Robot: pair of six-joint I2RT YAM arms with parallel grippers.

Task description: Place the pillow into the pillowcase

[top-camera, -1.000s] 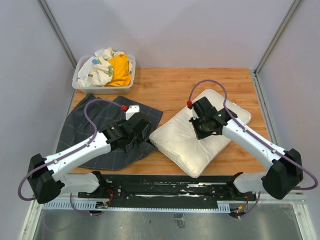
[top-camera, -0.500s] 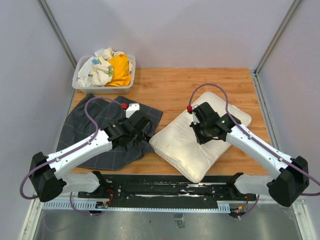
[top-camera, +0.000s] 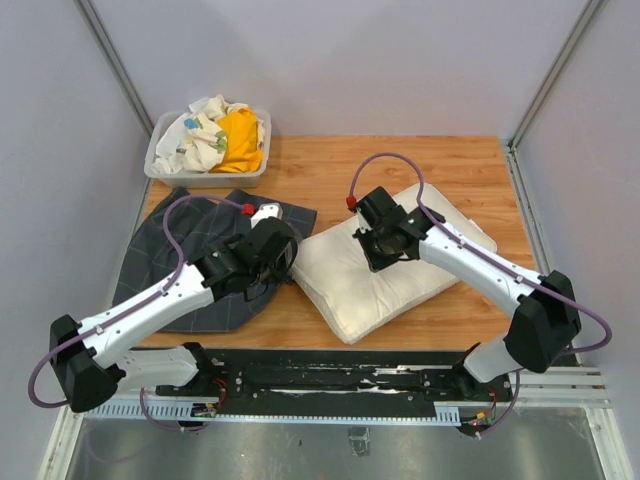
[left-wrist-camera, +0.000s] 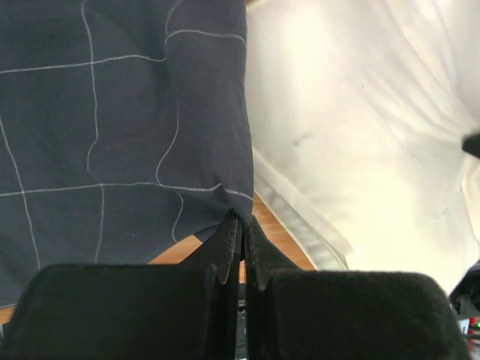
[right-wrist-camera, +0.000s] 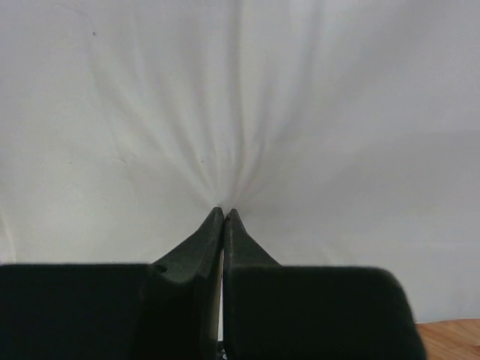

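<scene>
The pillowcase [top-camera: 175,250] lies flat on the left of the table [top-camera: 330,165]. The pillow [top-camera: 345,280] lies aslant just beside it, their facing edges touching or very nearly so.

The left gripper [left-wrist-camera: 241,225] has its jaws fully closed, pinching the pillowcase hem at a corner; whether one layer or both is caught cannot be told.

The right gripper [right-wrist-camera: 223,214] has its jaws fully closed on a pinch of pillow fabric, with creases radiating from the tips.

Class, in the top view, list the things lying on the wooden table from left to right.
pillowcase → pillow. The bin overlaps the pillowcase's span, so it is left out.
</scene>
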